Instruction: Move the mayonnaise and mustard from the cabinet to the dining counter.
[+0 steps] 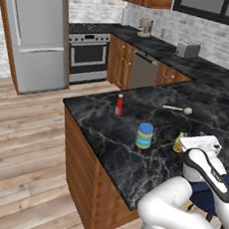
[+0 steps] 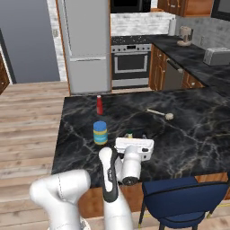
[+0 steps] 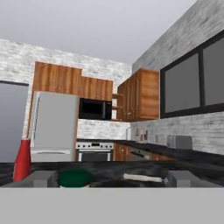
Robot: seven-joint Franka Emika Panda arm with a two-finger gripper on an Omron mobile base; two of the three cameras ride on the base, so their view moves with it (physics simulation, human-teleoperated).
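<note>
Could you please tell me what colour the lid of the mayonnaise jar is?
Blue; the mayonnaise lid shows best in the left base view.

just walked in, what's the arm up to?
The white arm's pincer stands open around the small yellow mustard bottle with the dark green cap, which rests upright on the black marble dining counter. The squat blue-lidded mayonnaise jar stands beside it on that counter, untouched. A slim red bottle and a pale wooden spoon lie farther back. Neither task item looks delivered.
</note>
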